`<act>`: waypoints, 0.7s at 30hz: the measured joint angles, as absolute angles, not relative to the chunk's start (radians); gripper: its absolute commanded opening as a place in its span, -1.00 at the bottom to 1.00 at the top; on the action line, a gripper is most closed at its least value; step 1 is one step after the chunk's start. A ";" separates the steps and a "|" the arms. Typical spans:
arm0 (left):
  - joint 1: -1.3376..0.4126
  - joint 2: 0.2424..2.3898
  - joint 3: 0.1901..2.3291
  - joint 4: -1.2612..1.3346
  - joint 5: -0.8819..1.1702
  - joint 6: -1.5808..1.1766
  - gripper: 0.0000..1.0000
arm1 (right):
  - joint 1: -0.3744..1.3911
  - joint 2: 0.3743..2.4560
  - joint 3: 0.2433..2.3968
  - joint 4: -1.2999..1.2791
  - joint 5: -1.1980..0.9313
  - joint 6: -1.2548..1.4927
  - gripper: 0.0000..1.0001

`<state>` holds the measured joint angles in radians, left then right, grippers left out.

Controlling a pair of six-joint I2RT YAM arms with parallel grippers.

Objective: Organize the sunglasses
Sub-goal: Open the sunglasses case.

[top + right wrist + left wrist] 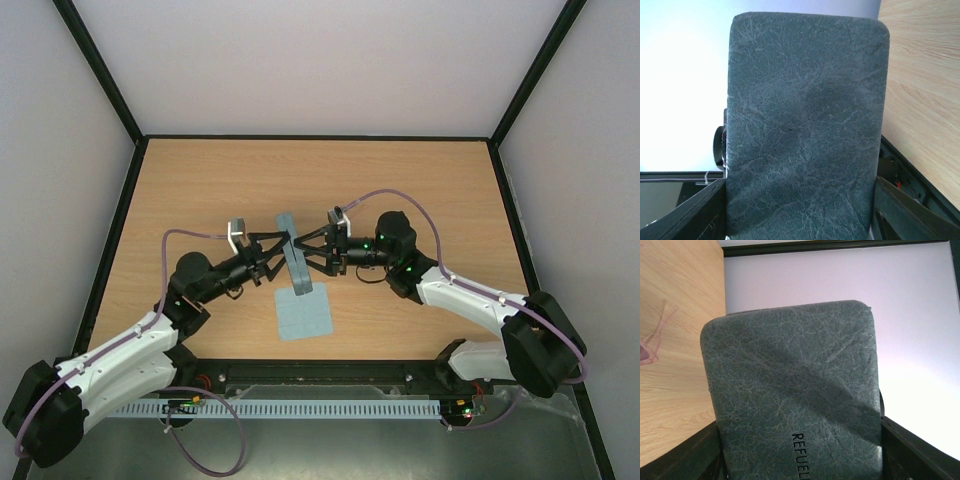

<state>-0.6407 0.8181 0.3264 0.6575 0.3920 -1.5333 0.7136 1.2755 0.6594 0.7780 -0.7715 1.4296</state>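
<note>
1. A light wooden table (200, 180) with fine straight grain fills the middle, edged by a thin black rim (315, 137).
2. Plain pale walls rise from its far edge (320, 60), left edge (50, 200) and right edge (590, 200).
3. Black frame posts (100, 70) climb from both far corners.
4. A slotted white strip (320, 409) lies along the near edge, above a grey metal sheet (350, 450).
5. The light is soft and even.
</note>
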 measured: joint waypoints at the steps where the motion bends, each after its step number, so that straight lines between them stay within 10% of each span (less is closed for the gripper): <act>1: -0.641 0.814 0.326 0.645 0.392 -1.530 0.38 | 0.714 1.272 0.663 0.757 -0.770 1.415 -0.14; 21: -0.630 0.885 0.495 0.184 0.355 -1.293 0.46 | 0.748 1.257 0.925 -0.034 -0.507 0.947 -0.16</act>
